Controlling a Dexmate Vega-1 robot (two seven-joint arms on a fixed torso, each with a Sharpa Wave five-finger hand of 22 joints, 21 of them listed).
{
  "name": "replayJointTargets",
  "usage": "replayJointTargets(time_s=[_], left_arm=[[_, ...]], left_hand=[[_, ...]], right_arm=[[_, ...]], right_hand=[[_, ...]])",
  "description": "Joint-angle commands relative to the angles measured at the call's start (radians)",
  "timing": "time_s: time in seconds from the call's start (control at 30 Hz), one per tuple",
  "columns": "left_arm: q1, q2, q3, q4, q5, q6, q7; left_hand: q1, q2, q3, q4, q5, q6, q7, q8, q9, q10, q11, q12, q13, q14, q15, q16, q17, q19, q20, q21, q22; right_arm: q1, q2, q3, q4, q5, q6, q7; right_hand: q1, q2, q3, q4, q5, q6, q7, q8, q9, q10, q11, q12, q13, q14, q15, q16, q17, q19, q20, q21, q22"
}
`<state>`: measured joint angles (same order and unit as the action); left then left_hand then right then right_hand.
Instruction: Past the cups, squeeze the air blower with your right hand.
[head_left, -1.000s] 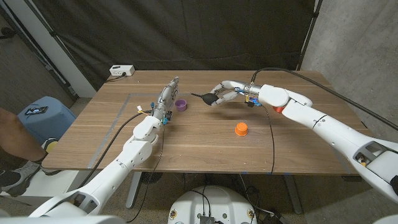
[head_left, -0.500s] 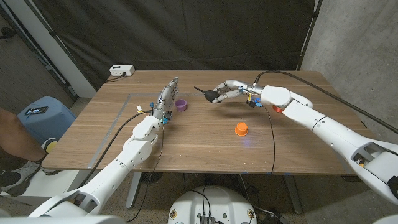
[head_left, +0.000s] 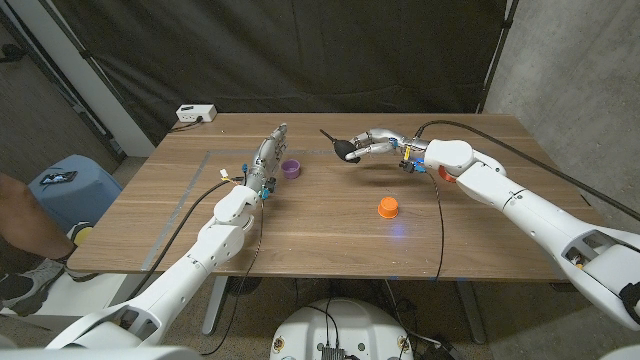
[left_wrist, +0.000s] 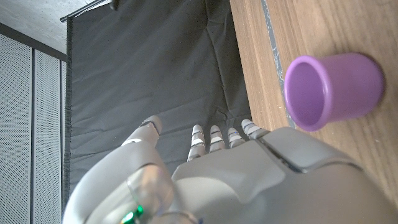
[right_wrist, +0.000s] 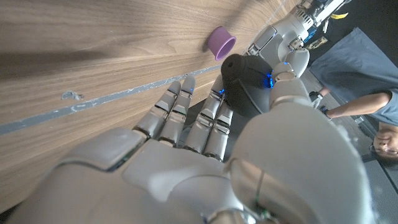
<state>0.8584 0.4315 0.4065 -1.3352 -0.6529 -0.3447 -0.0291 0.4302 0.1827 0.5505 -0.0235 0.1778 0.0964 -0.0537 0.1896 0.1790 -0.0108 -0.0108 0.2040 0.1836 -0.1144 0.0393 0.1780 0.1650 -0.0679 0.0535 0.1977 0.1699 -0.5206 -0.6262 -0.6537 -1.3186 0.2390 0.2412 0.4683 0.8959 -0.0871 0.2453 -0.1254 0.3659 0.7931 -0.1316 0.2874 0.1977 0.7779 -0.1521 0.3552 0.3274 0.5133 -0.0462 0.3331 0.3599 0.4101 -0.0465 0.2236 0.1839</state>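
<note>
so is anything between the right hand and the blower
Nothing visible: the right hand already holds the blower, lifted above the table. The purple cup and orange cup sit apart from it.

1. Purple cup (head_left: 290, 168) stands just beside the left robot hand (head_left: 268, 160), leaving that hand's inner side clear.
2. Orange cup (head_left: 388, 207) stands alone mid-surface (head_left: 320, 235); bare wood all round it.
3. Right robot hand (head_left: 372, 145) with air blower (head_left: 345, 149) is raised past both cups, open wood between them.
</note>
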Motion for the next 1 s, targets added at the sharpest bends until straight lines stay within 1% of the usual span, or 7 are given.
replayJointTargets(time_s=[0.03,0.23,0.53,0.63,0.73,0.83,1.0], left_arm=[[-0.007,-0.003,0.001,0.008,0.0,0.001,-0.003],[-0.008,-0.003,0.001,0.009,-0.002,0.001,-0.005],[-0.007,-0.005,0.0,0.014,-0.004,-0.002,-0.008],[-0.006,-0.004,-0.001,0.013,-0.005,-0.002,-0.008],[-0.005,-0.003,-0.001,0.012,-0.004,-0.002,-0.006],[-0.005,-0.002,-0.002,0.011,-0.003,-0.004,-0.006],[-0.005,-0.001,-0.002,0.009,-0.002,-0.004,-0.008]], left_hand=[[-0.006,0.0,0.004,0.0,0.002,0.009,0.0,-0.004,0.004,0.003,-0.004,0.0,0.003,-0.002,-0.007,-0.001,0.002,0.004,-0.001,-0.001,0.006],[-0.006,0.0,0.004,0.0,0.002,0.01,0.001,-0.004,0.004,0.003,-0.005,0.0,0.003,-0.002,-0.005,-0.001,0.002,0.004,-0.001,-0.001,0.006],[-0.007,0.0,0.005,-0.001,0.002,0.009,0.0,-0.004,0.004,0.004,-0.003,0.001,0.003,-0.001,-0.006,-0.001,0.002,0.004,-0.001,-0.001,0.006],[-0.007,0.0,0.005,-0.001,0.002,0.009,0.0,-0.004,0.004,0.005,-0.004,0.001,0.003,-0.001,-0.005,-0.001,0.002,0.004,-0.001,-0.001,0.006],[-0.007,0.0,0.005,-0.002,0.002,0.01,0.0,-0.004,0.004,0.004,-0.005,0.0,0.003,-0.002,-0.008,-0.002,0.002,0.004,-0.001,-0.001,0.006],[-0.007,-0.001,0.005,-0.002,0.002,0.009,0.0,-0.004,0.004,0.004,-0.003,0.0,0.003,-0.002,-0.007,-0.001,0.002,0.004,-0.001,-0.001,0.006],[-0.008,-0.001,0.005,-0.002,0.002,0.009,0.0,-0.004,0.004,0.004,-0.004,0.0,0.003,-0.001,-0.006,-0.001,0.002,0.005,0.0,-0.001,0.006]], right_arm=[[0.0,0.022,0.021,0.051,0.119,-0.004,0.05],[-0.003,0.021,0.028,0.042,0.143,-0.022,0.048],[-0.009,0.032,0.049,0.041,0.243,-0.087,0.089],[-0.01,0.035,0.052,0.046,0.261,-0.094,0.097],[-0.013,0.037,0.055,0.048,0.275,-0.098,0.102],[-0.013,0.041,0.058,0.053,0.293,-0.108,0.114],[-0.02,0.057,0.076,0.07,0.372,-0.162,0.146]], right_hand=[[0.006,0.016,-0.004,-0.002,-0.003,0.0,0.006,-0.006,0.005,0.006,0.007,0.0,0.002,0.007,-0.148,0.005,0.004,0.008,-0.006,0.0,0.002],[0.007,0.016,-0.006,-0.002,-0.005,0.001,0.006,-0.007,0.005,0.007,0.008,0.001,0.002,0.008,-0.148,0.006,0.005,0.01,-0.005,0.001,0.002],[0.011,0.021,-0.008,-0.003,-0.009,0.002,0.009,-0.008,0.005,0.007,0.01,0.001,0.003,0.013,-0.148,0.009,0.008,0.017,0.002,0.003,0.003],[0.014,0.023,-0.009,-0.004,-0.011,0.003,0.01,-0.009,0.006,0.009,0.019,0.002,0.003,0.013,-0.146,0.01,0.01,0.017,0.002,0.003,0.003],[0.013,0.024,-0.011,-0.004,-0.014,0.004,0.012,-0.01,0.006,0.009,0.016,0.002,0.003,0.016,-0.146,0.012,0.011,0.018,0.002,0.003,0.003],[0.012,0.026,-0.013,-0.002,-0.016,0.004,0.013,-0.011,0.006,0.01,0.023,0.002,0.003,0.016,-0.144,0.013,0.013,0.018,0.003,0.003,0.003],[0.013,0.028,-0.015,-0.002,-0.02,0.002,0.016,-0.013,0.007,0.006,0.027,0.001,0.004,0.016,-0.142,0.014,0.015,0.018,0.003,0.003,0.003]])
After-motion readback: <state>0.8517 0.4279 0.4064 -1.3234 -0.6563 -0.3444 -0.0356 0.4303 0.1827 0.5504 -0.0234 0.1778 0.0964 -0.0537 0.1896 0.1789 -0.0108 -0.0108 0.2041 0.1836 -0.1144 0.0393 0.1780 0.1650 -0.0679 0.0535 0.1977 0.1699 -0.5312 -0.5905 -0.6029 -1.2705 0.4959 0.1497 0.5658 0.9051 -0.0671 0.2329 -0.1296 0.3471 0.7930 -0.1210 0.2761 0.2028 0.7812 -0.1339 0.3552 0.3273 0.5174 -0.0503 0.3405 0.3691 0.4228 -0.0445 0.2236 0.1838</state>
